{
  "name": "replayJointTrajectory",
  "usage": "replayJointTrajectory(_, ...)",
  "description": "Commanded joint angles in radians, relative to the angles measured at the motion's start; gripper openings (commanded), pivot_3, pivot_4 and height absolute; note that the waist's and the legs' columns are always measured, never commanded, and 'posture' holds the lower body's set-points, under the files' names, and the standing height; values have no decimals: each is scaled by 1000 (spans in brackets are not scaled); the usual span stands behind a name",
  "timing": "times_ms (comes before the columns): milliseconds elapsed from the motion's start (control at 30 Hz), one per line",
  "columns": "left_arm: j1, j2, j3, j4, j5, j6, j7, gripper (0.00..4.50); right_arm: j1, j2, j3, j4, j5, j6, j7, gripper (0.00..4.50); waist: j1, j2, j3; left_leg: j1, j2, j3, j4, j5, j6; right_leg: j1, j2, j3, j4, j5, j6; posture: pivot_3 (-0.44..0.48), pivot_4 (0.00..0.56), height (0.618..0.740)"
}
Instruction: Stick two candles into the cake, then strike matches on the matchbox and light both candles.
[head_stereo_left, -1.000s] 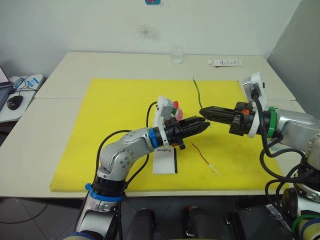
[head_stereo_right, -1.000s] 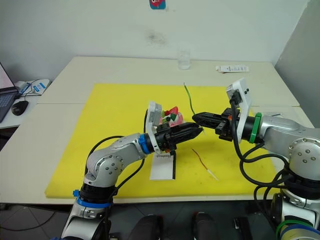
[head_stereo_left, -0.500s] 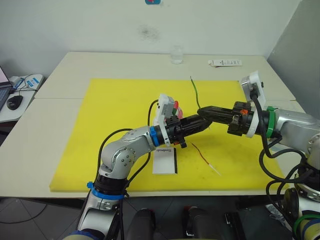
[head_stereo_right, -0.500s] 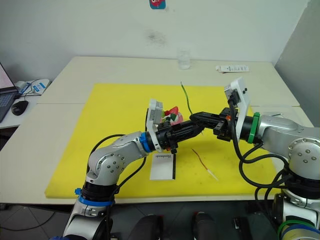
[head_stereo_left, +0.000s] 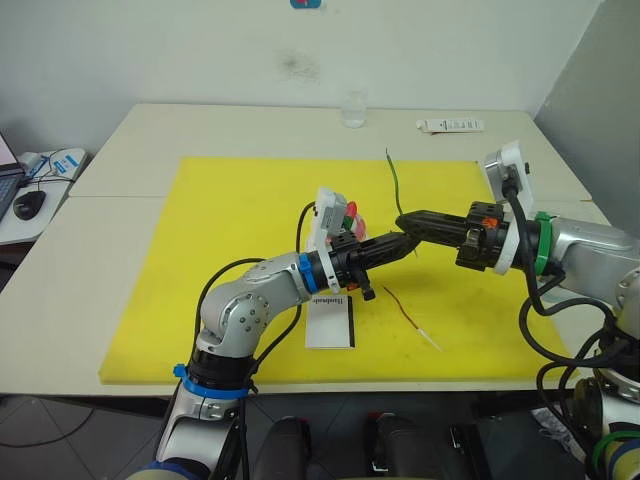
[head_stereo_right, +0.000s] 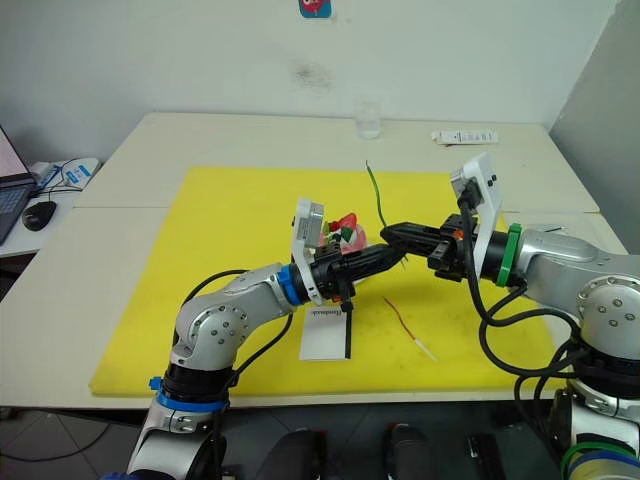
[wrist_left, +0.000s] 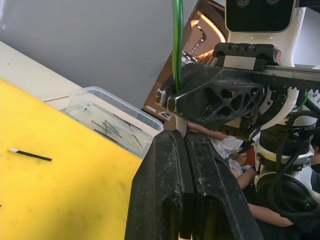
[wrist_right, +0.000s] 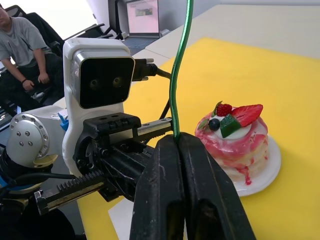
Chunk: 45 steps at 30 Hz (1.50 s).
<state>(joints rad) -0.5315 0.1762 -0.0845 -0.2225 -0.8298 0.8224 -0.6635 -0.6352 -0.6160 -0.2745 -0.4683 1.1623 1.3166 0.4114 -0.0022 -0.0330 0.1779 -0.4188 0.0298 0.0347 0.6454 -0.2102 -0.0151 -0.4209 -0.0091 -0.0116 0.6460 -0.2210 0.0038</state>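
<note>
Green candle (head_stereo_left: 394, 182) back upright, wavy

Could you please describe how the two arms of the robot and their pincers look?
Both arms are silver-grey metal with rounded joints and loose black cables. The left arm carries blue rings, the right arm a green ring with small orange parts. Each wrist bears a white camera block. The left pincer and right pincer have two long black fingers; the right one's fingers show an open lattice pattern.

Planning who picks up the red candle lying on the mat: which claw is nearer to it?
Neither clearly. The left claw and right claw meet at the green candle, both raised behind the red candle.
</note>
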Motion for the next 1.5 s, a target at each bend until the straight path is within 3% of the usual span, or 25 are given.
replayJointTrajectory(33, -15, 12, 25, -29, -29, 21, 5, 0, -1, -16, -23, -26, 55, -31, -1, 1104, 0, 0, 0, 0, 0, 0, 0, 0, 0, 0, 0, 0, 0, 0, 0, 0, 150, 740)
replayJointTrajectory(367, -12, 140, 114, -83, -116, 113, -3, 0, 53, -68, -101, -42, 162, -109, -76, 4471, -1, 0, 0, -1, 0, 0, 0, 0, 0, -1, 0, 0, -1, 0, 0, 0, 150, 740)
replayJointTrajectory(467, -33, 210, 179, -119, -193, 183, 16, 0, 107, -52, -67, -61, 92, -181, -61, 4471, -2, 0, 0, -1, 1, -1, 0, 0, 0, -1, 0, -1, -1, 0, 0, 0, 150, 740)
replayJointTrajectory(633, -58, 390, 294, -128, -273, 260, 22, 0, 176, -60, 156, -146, -168, -339, 22, 4471, -5, 0, 0, 0, 2, -1, -1, 0, 0, -1, 2, -1, 0, 0, 0, 0, 150, 740)
replayJointTrajectory(900, -25, 559, 370, -21, -108, 137, 20, 0, 101, 24, 421, -111, -449, -438, -6, 4471, -5, 0, 0, 0, 1, 0, -1, 0, 0, -2, 0, -1, 0, -2, -3, 0, 150, 740)
replayJointTrajectory(1100, -84, 502, 254, 120, 77, -50, -28, 0, 15, 135, 472, -78, -538, -391, -90, 4471, 8, 0, 1, -1, 1, 0, -2, 0, 0, -2, -1, -2, 0, -2, -3, 0, 150, 740)
replayJointTrajectory(1500, -210, 367, 92, 401, 265, -258, -236, 0, 15, 183, 458, -102, -609, -314, -140, 4471, 0, -1, 1, -4, 0, 0, -1, 0, 0, -4, -6, -2, 0, -2, -3, 0, 150, 740)
